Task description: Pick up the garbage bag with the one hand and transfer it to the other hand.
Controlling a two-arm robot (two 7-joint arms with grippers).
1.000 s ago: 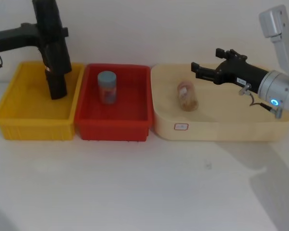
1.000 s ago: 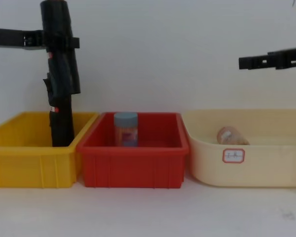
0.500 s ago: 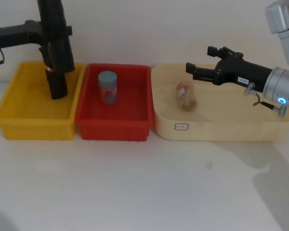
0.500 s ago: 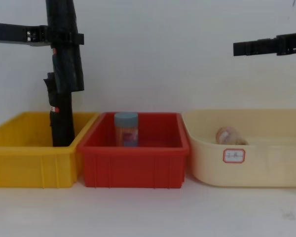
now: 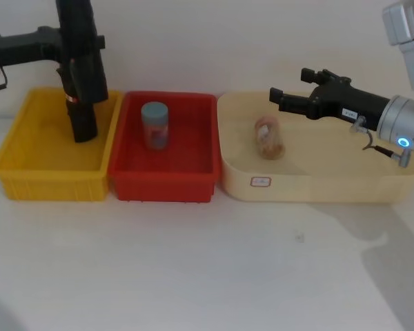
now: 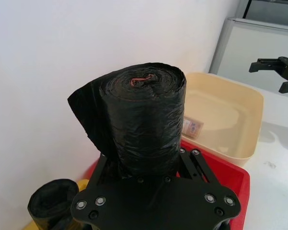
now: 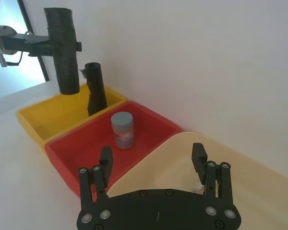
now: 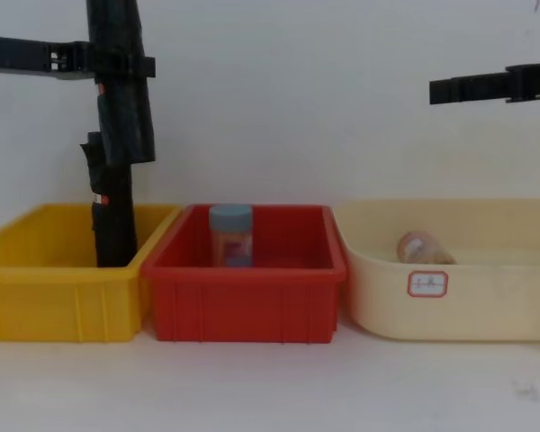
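Observation:
The garbage bag (image 5: 87, 77), a thick black glossy roll, hangs upright above the yellow bin (image 5: 27, 172), clear of its rim. My left gripper (image 5: 76, 43) reaches in from the left and is shut on the roll's upper part. In the left wrist view the fingers (image 6: 194, 155) clamp both sides of the bag (image 6: 144, 115), whose outer sheet flaps loose. A second black roll (image 5: 83, 123) stands in the yellow bin just below. My right gripper (image 5: 291, 84), on the joint with the blue-lit ring, hovers open above the cream tray (image 5: 317, 187), far to the right of the bag.
A red bin (image 5: 162, 185) between the yellow bin and the cream tray holds an upright jar with a blue lid (image 5: 154, 124). A pinkish-brown, clear-wrapped package lies in the tray. Bare table stretches in front of the bins.
My left gripper has lifted the garbage bag higher above the yellow bin. My right gripper has risen a little and shifted slightly left over the tray, still open.

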